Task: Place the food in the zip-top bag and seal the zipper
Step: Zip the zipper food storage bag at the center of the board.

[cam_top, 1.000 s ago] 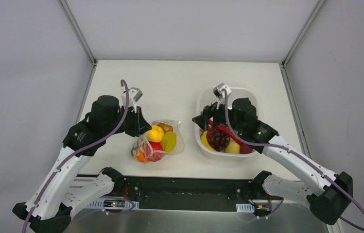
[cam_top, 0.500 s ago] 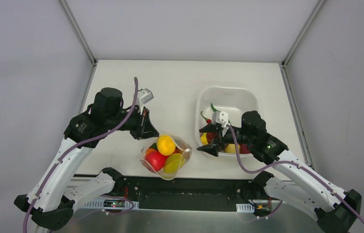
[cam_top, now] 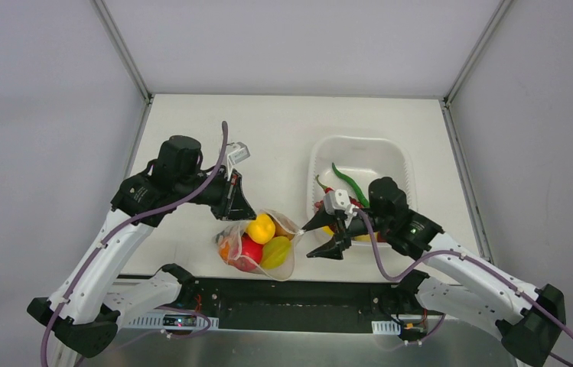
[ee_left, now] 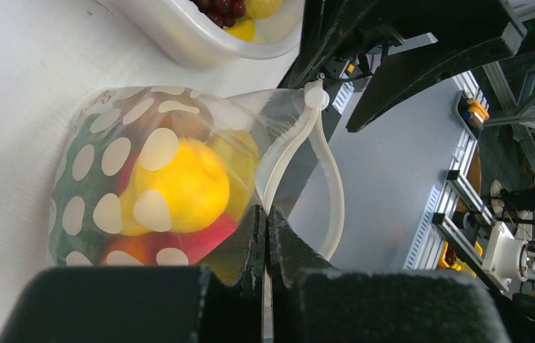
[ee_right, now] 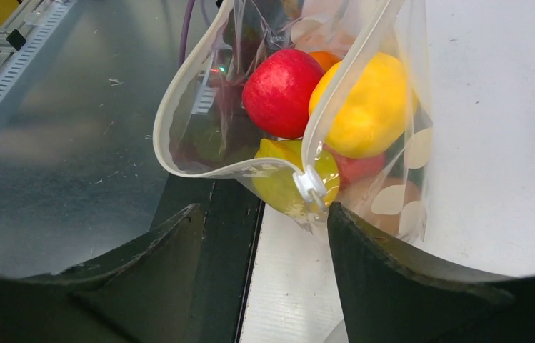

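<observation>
The zip-top bag (cam_top: 262, 246) hangs near the table's front edge, clear with white dots (ee_left: 118, 153). It holds food: a yellow fruit (cam_top: 260, 228) (ee_right: 371, 107), a red apple (ee_right: 282, 89), an orange piece and a yellow-green piece (ee_right: 282, 182). My left gripper (cam_top: 241, 208) (ee_left: 268, 218) is shut on the bag's top edge by the zipper (ee_left: 328, 179). The zipper stands apart, so the mouth gapes (ee_right: 200, 136). Its white slider (ee_right: 310, 187) sits at the end nearest my right gripper (cam_top: 321, 238) (ee_right: 264, 214). That gripper is open, and one finger (ee_right: 364, 250) nearly touches the slider.
The white basket (cam_top: 359, 143) (ee_left: 178, 39) stands at the right, holding a green chili (cam_top: 348, 180), dark grapes and yellow pieces. The black and metal frame (ee_right: 71, 143) runs just below the table's front edge, under the bag.
My left arm has carried the bag toward the front edge and tipped it. My right gripper has left the basket and swung over to the bag's slider end, its jaws slightly narrower.
</observation>
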